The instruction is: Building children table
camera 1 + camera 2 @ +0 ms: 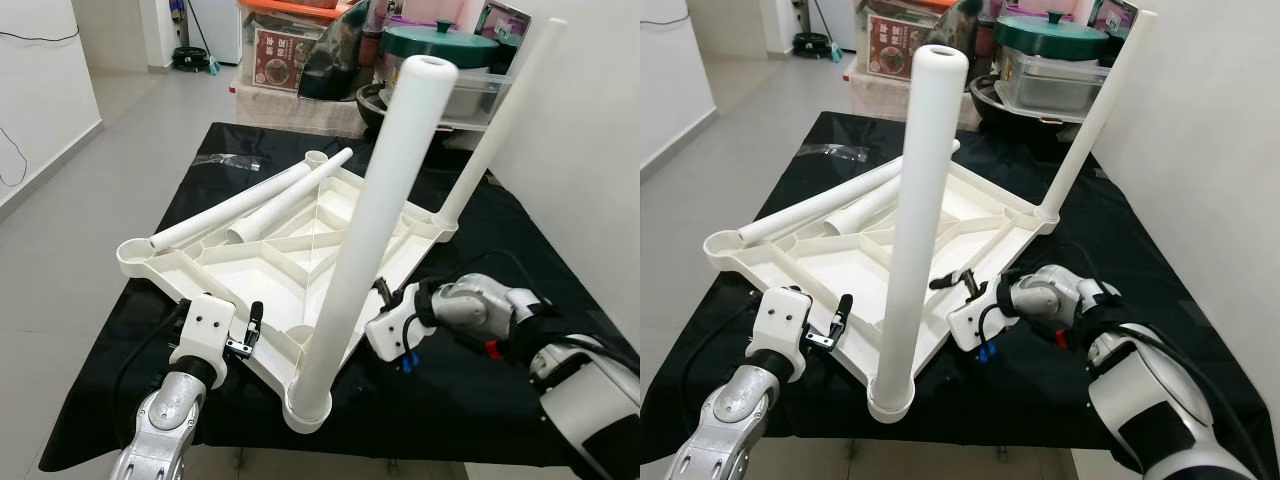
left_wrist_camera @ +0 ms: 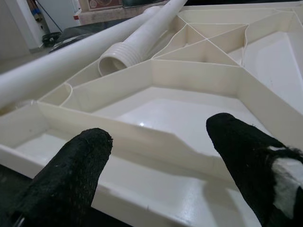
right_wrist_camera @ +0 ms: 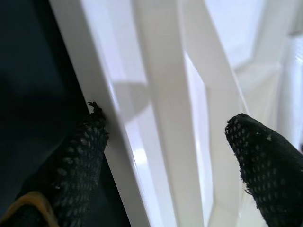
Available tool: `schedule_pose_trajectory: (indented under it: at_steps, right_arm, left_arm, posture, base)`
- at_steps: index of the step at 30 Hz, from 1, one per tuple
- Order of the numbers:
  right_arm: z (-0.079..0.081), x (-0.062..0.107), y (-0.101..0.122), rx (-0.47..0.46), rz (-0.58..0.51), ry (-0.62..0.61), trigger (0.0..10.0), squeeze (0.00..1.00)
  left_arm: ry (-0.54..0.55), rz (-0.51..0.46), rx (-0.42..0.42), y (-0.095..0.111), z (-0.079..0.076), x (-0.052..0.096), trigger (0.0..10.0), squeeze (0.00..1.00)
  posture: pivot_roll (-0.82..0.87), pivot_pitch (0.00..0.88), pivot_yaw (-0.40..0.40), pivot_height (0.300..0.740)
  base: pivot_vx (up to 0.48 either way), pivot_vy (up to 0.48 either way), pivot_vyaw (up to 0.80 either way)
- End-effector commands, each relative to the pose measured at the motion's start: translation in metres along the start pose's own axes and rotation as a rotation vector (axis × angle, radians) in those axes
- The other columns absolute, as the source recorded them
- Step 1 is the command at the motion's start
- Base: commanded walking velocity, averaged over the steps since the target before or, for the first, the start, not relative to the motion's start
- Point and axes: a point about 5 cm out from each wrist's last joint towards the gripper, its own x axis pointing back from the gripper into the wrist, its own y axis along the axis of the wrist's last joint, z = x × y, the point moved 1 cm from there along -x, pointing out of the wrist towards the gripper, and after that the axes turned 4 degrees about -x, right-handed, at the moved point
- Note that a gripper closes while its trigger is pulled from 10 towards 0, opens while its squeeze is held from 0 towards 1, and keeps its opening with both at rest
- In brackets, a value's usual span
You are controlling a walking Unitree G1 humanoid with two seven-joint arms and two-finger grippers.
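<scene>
A: Item one?
B: White plastic tabletop (image 1: 290, 260), underside up, ribbed compartments showing. It lies on the black-covered worktop (image 1: 480, 370), turned so one corner points toward the robot.

A: Legs?
B: Near leg (image 1: 370, 230), white tube, seated in the near corner socket, long axis upright and leaning slightly to the right. Far-right leg (image 1: 495, 125), seated in the right corner socket, upright, leaning right; its top is just inside the frame in the right eye view. Two loose legs (image 1: 255, 200) lie flat across the far-left part of the underside, side by side, long axes running from near-left to far-right. One shows a threaded open end in the left wrist view.

A: Grippers?
B: Left gripper (image 1: 252, 330), fingers (image 2: 71, 175) spread apart at the tabletop's near-left edge, gripping nothing. Right gripper (image 1: 965, 283), fingers (image 3: 265, 165) wide apart astride the near-right rim, one outside the wall, not closed on it.

A: Surroundings?
B: Green-lidded pot (image 1: 440, 45), a box and containers behind the worktop, partly hidden by the legs. Clear plastic wrap (image 1: 232, 162) on the far-left cloth, hard to make out.
</scene>
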Motion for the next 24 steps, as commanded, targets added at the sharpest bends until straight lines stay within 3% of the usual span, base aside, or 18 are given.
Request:
schedule_pose_trajectory:
  at_steps: [1,6,10,12,15,17,18,19,20,22,23,24]
  right_arm:
    - [-0.018,0.01,-0.003,-0.012,0.01,-0.074,10.0,1.0]
    - [-0.033,0.031,-0.02,-0.081,0.107,-0.164,10.0,1.0]
    - [-0.037,0.042,-0.03,-0.124,0.161,-0.209,10.0,1.0]
    - [-0.041,0.055,-0.043,-0.23,0.22,-0.319,10.0,1.0]
    - [-0.042,0.059,-0.048,-0.272,0.245,-0.36,10.0,1.0]
    - [-0.037,0.064,-0.059,-0.399,0.288,-0.446,10.0,1.0]
    - [-0.037,0.064,-0.059,-0.399,0.288,-0.446,10.0,1.0]
    - [-0.034,0.065,-0.064,-0.496,0.3,-0.519,10.0,1.0]
    - [-0.034,0.065,-0.064,-0.496,0.3,-0.519,10.0,1.0]
    - [-0.029,0.063,-0.073,-0.721,0.298,-0.685,10.0,1.0]
    - [-0.029,0.063,-0.073,-0.721,0.298,-0.685,10.0,1.0]
    - [-0.024,0.057,-0.075,-0.887,0.266,-0.811,10.0,1.0]
  left_arm:
    - [-0.017,-0.006,0.0,0.0,-0.004,0.0,10.0,0.0]
    - [-0.019,-0.007,0.001,-0.001,-0.005,0.0,10.0,0.0]
    - [-0.019,-0.007,0.001,0.0,-0.005,0.0,10.0,0.0]
    - [-0.018,-0.009,0.002,0.0,-0.005,0.0,10.0,0.0]
    - [-0.018,-0.01,0.002,0.0,-0.005,0.0,10.0,0.0]
    - [-0.02,-0.017,0.005,0.001,-0.004,-0.001,10.0,0.0]
    - [-0.02,-0.017,0.005,0.001,-0.004,-0.001,10.0,0.0]
    - [-0.019,-0.021,0.006,0.002,-0.004,-0.001,10.0,0.0]
    - [-0.019,-0.021,0.006,0.002,-0.004,-0.001,10.0,0.0]
    - [-0.017,-0.028,0.008,0.003,-0.002,-0.001,10.0,0.0]
    - [-0.017,-0.028,0.008,0.003,-0.002,-0.001,10.0,0.0]
    - [-0.016,-0.036,0.012,0.003,-0.001,-0.001,10.0,0.0]
  posture:
    - [0.07,0.0,-0.15,0.74]
    - [0.07,0.0,-0.151,0.74]
    - [0.07,0.0,-0.15,0.74]
    - [0.06,0.0,-0.148,0.74]
    - [0.06,0.0,-0.147,0.74]
    - [0.07,0.0,-0.146,0.74]
    - [0.07,0.0,-0.146,0.74]
    - [0.07,0.0,-0.146,0.74]
    - [0.07,0.0,-0.146,0.74]
    - [0.07,0.0,-0.142,0.74]
    - [0.07,0.0,-0.142,0.74]
    - [0.07,0.0,-0.142,0.74]
  base:
    - [0.0,0.0,0.0]
    - [0.0,0.0,0.0]
    - [0.0,0.0,0.0]
    - [0.0,0.0,0.0]
    - [0.0,0.0,0.0]
    - [0.0,0.0,0.0]
    - [0.0,0.0,0.0]
    - [0.0,0.0,0.0]
    - [0.0,0.0,0.0]
    - [0.0,0.0,0.0]
    - [0.0,0.0,0.0]
    - [0.0,0.0,0.0]
